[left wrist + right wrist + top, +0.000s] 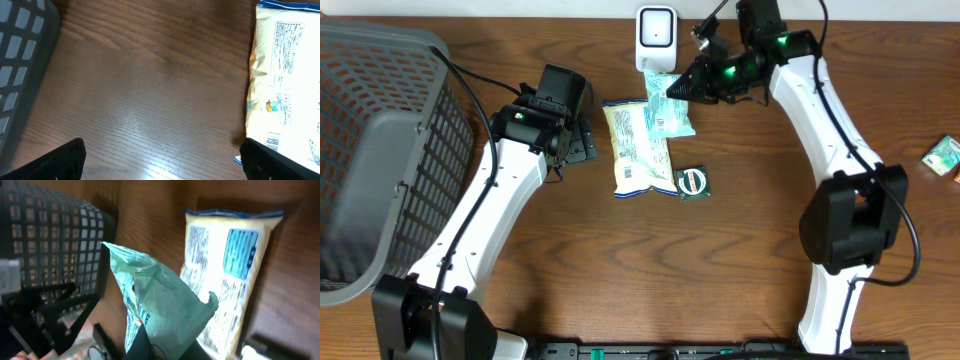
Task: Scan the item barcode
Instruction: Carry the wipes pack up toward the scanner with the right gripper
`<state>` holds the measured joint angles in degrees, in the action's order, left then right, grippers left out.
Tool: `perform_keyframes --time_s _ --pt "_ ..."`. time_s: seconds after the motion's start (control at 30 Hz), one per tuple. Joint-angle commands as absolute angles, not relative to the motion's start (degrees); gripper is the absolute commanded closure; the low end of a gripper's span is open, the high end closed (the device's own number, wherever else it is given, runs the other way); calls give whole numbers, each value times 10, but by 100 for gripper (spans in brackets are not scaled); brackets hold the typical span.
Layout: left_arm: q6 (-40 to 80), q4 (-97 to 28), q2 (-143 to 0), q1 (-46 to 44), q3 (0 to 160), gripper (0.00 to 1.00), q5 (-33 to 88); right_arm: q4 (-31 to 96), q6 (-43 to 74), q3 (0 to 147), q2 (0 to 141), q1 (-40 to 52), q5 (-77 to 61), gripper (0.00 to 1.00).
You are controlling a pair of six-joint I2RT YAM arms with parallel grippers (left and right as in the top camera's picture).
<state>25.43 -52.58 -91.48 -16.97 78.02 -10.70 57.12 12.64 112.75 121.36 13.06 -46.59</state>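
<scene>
My right gripper (682, 88) is shut on a pale green packet (670, 112), holding it just below the white barcode scanner (657, 35) at the table's far edge. In the right wrist view the green packet (160, 305) rises crumpled from between the dark fingers (145, 347); its barcode does not show. Under it lies a yellow snack bag (638, 150), printed side up. My left gripper (582, 140) hovers open just left of that bag, with bare wood between its fingers (55, 162); the yellow bag (287, 80) touches the right fingertip's side of the view.
A large grey mesh basket (380, 150) fills the left of the table. A small square green sachet (691, 181) lies right of the yellow bag's lower end. A small green box (942, 156) sits at the right edge.
</scene>
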Motion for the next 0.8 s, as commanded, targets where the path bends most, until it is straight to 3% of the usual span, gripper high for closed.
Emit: perform_keyframes --time_s 0.0,0.77 --pt "251 -529 -910 -169 783 2 -116 588 128 1132 1193 132 -467 99" --pt "251 -529 -910 -169 783 2 -116 595 91 1132 1184 136 -475 99"
